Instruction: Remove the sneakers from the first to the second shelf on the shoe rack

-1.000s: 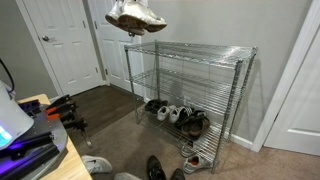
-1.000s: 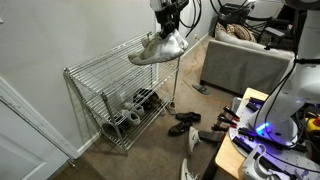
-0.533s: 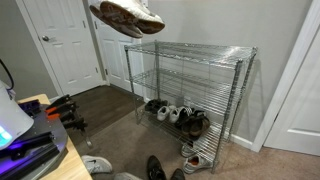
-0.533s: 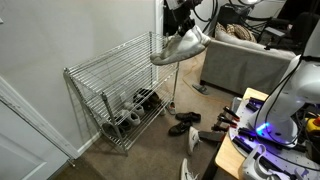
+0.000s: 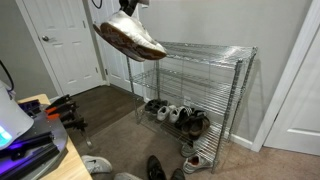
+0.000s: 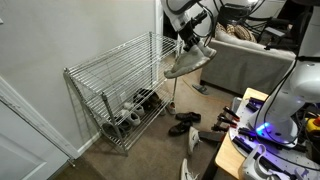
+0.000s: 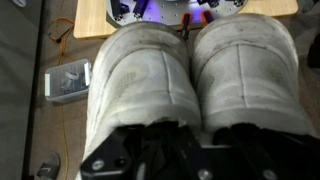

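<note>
Close in, the gripper (image 7: 170,160) is pinching both sneakers (image 7: 190,75), apparently at their collars; the jaws are mostly hidden. The pair hangs tilted in the air, left of the shoe rack (image 5: 195,95). This looks like mid-transfer. The next move calls for levelling them and sliding them onto the second shelf (image 5: 190,80).

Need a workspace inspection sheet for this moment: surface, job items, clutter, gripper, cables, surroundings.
Surface: chrome wire shoe rack; no shoes seen on its topmost tier or second tier.
Job's things: pair of white low-top sneakers held in the air, clear of the rack.
Clutter: row of mixed shoes low in the rack; black shoes on the carpet.
Gripper: black Robotiq gripper shut on the sneakers.
Cables: black cable loops by the arm.
Surroundings: white panelled door, grey sofa.
</note>
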{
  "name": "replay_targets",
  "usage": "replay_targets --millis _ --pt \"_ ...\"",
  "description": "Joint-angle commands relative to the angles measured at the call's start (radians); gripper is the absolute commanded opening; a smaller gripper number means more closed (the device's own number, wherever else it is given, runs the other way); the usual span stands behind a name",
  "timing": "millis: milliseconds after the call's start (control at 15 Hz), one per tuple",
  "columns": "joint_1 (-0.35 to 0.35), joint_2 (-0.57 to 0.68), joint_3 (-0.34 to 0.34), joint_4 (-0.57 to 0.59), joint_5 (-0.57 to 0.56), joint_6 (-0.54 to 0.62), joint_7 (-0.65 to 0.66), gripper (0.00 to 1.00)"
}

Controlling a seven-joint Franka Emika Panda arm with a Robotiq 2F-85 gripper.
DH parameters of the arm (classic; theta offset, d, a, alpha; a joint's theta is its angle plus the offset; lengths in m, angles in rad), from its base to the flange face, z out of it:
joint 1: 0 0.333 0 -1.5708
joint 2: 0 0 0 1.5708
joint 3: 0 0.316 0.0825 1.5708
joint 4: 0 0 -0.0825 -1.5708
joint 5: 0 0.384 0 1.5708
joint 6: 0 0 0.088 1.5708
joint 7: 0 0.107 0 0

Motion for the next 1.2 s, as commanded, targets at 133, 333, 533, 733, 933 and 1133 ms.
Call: replay_targets --millis 133,333,533,733,933,1133 --pt "-0.015 0.174 -0.013 0.054 -0.009 0.223 -0.004 0.06" --pt "-0.020 0.255 -0.016 0.096 0.011 0.303 -0.019 0.06" --pt "-0.027 0.318 -0.009 0.153 0.036 0.323 -0.037 0.06" --pt "-0.010 0.336 -0.020 0.137 0.013 0.334 -0.011 0.18" --pt "-0.010 0.343 -0.020 0.149 0.014 0.334 -0.012 0.18" --pt "-0.010 0.343 -0.020 0.151 0.014 0.334 -0.012 0.18"
